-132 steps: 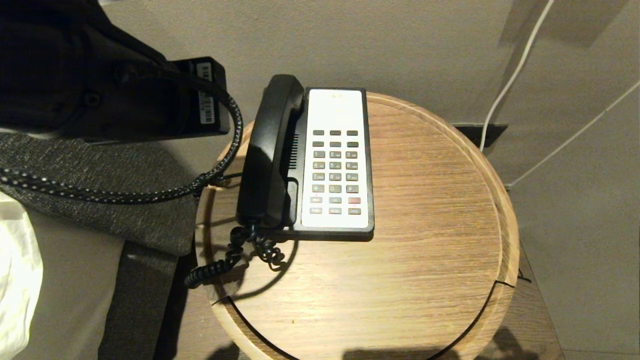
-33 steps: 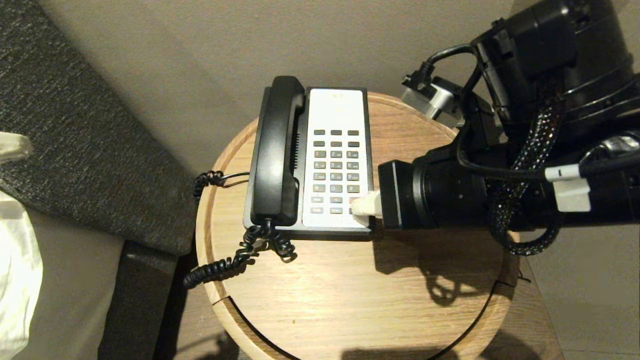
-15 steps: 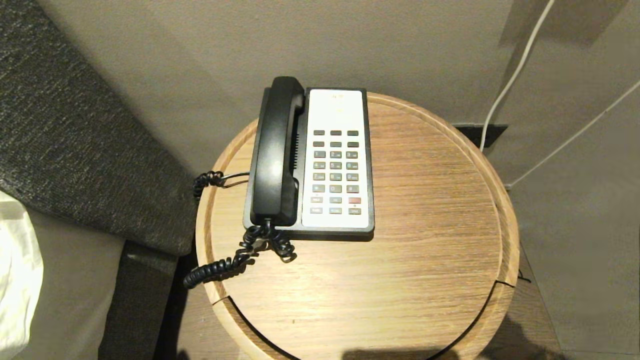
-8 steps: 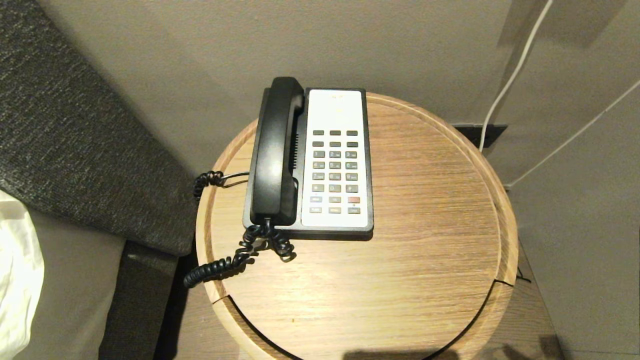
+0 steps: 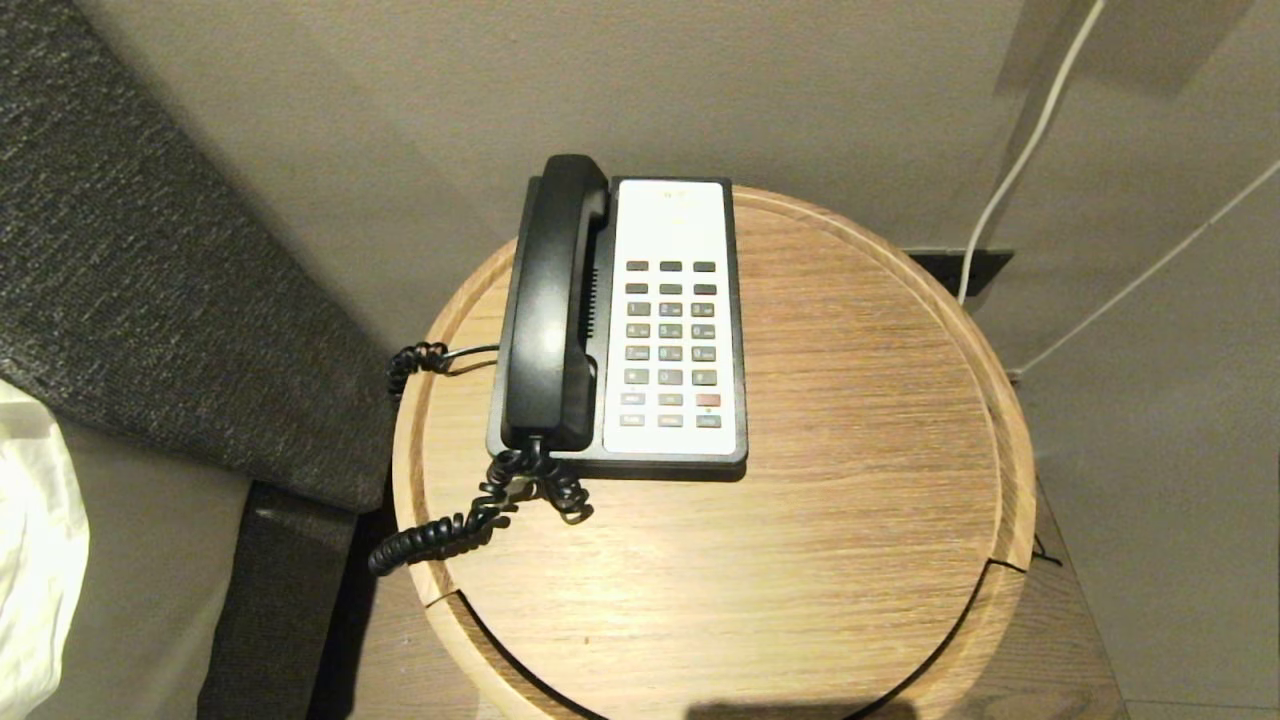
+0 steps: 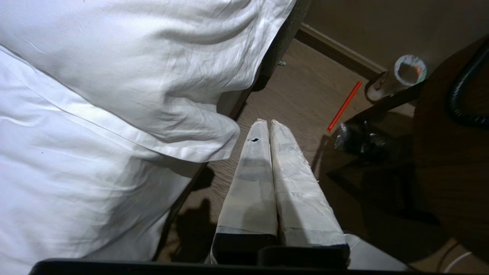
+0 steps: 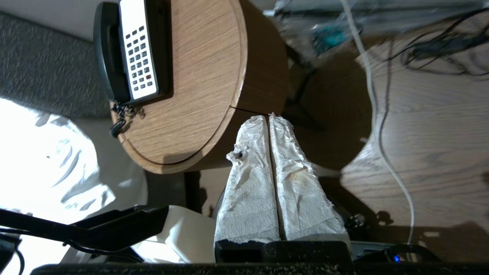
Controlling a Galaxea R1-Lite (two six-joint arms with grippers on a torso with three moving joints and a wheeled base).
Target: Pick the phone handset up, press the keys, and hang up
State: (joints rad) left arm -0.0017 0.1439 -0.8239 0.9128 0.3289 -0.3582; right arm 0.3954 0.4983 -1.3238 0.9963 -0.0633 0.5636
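The phone handset point(image 5: 548, 310) lies in its cradle at nine o'clock of the keypad point(image 5: 671, 345) on the round wooden counter point(image 5: 850, 480), coiled cord point(image 5: 470, 515) trailing toward seven o'clock. Off the counter, the left gripper point(image 6: 266, 124) hangs beside white bedding point(image 6: 95, 95), fingers pressed together; the right gripper point(image 7: 268, 119), likewise pressed together, hangs above the floor point(image 7: 431, 130).

- long glossy black plastic phone handset point(image 5: 548, 305) with rounded ends; lying seated along the left side of its base; coiled cord at the near end
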